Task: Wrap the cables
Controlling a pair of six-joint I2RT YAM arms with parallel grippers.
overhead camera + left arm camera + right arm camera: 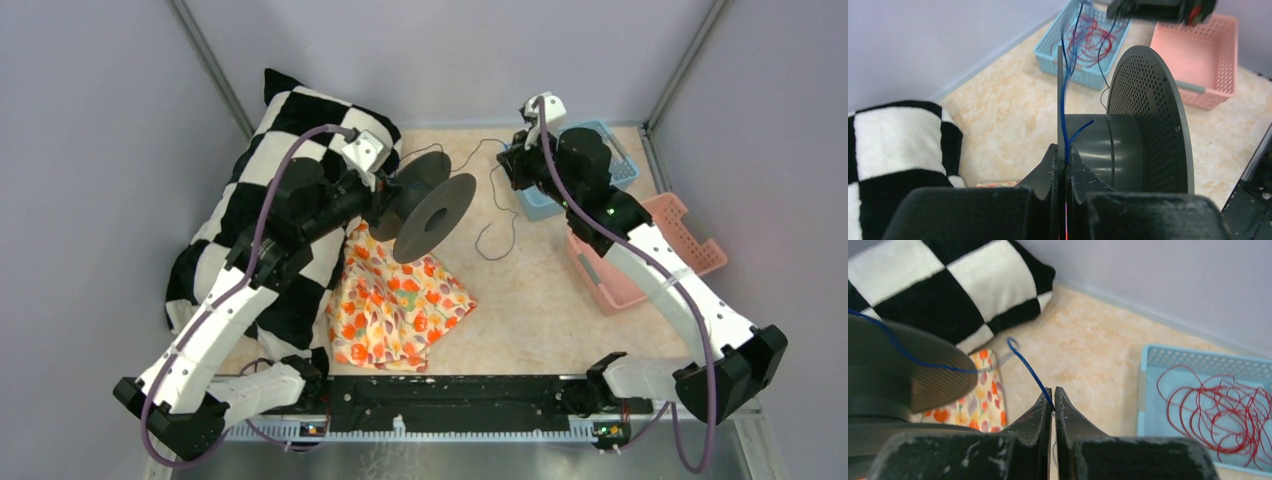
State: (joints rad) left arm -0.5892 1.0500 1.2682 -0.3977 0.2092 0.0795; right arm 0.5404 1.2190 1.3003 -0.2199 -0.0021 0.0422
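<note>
The cable (pixel 1063 107) is a thin blue wire, and one end of it sits at the dark grey spool (pixel 450 195) in the middle of the table (pixel 540 300). The left gripper (pixel 1064 157) has its fingers closed tight on the thin edge of one round side of the spool, and the cable is pinched in there too. More of the cable loops over the table between the spool and the blue basket (pixel 1198 360). The right gripper (pixel 1053 397) has its fingers squeezed together on the cable partway along its length. Red wires (pixel 1228 410) lie in the blue basket, and a pink basket (pixel 690 225) sits beside it. A black and white pillow (pixel 290 130) and a flowery cloth (pixel 395 305) are on the left
</note>
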